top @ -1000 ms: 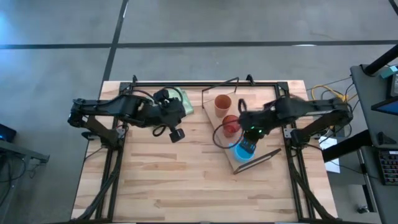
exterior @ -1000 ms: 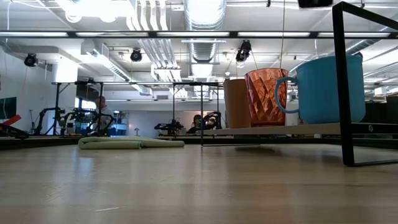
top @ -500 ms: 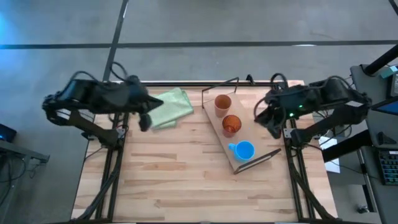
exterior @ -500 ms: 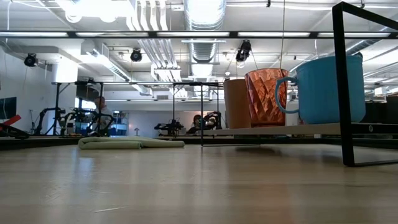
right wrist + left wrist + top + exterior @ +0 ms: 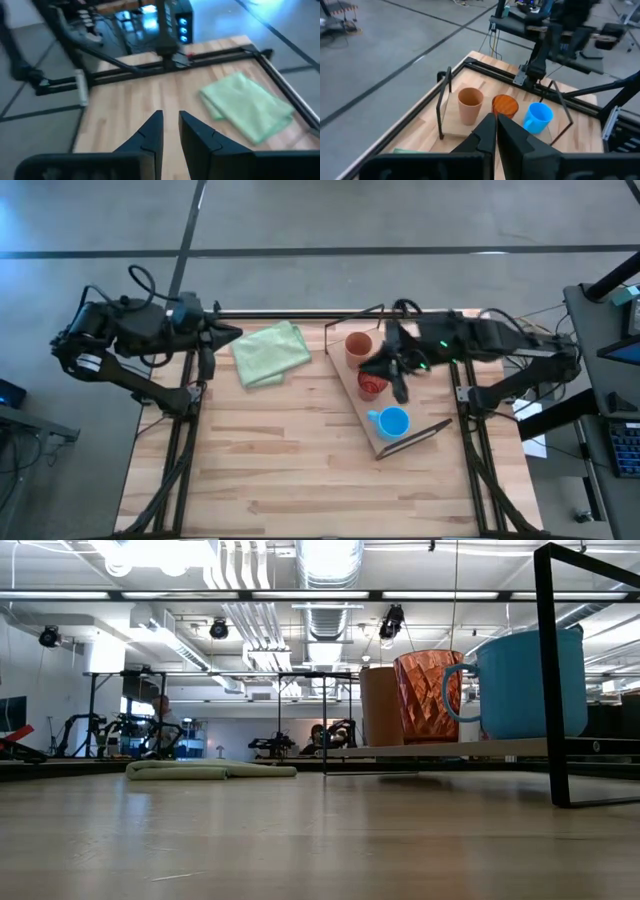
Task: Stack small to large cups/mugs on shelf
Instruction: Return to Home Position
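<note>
Three cups stand in a row on the wooden shelf board (image 5: 415, 432), each resting on its base. They are the tan-orange cup (image 5: 358, 345), the red-orange cup (image 5: 372, 385) and the blue mug (image 5: 392, 422). They also show in the low view (image 5: 378, 705) (image 5: 428, 695) (image 5: 530, 680) and in the left wrist view (image 5: 470, 104) (image 5: 505, 106) (image 5: 538, 117). My right gripper (image 5: 385, 368) hangs above the red-orange cup, pointing toward the table's left; its fingers (image 5: 170, 127) stand a little apart and hold nothing. My left gripper (image 5: 230, 335) is at the far left edge, shut (image 5: 496, 125) and empty.
A pale green folded cloth (image 5: 270, 352) lies at the far left of the table, also in the low view (image 5: 210, 769). The shelf's dark wire frames (image 5: 548, 670) stand at its ends. Bare wood stretches along the table's near half (image 5: 300, 480).
My left gripper has drawn back from the table's middle to the far left edge. My right gripper has left the blue mug, pulled toward the right edge, then come out again above the red-orange cup. The three cups have stayed in place on the shelf.
</note>
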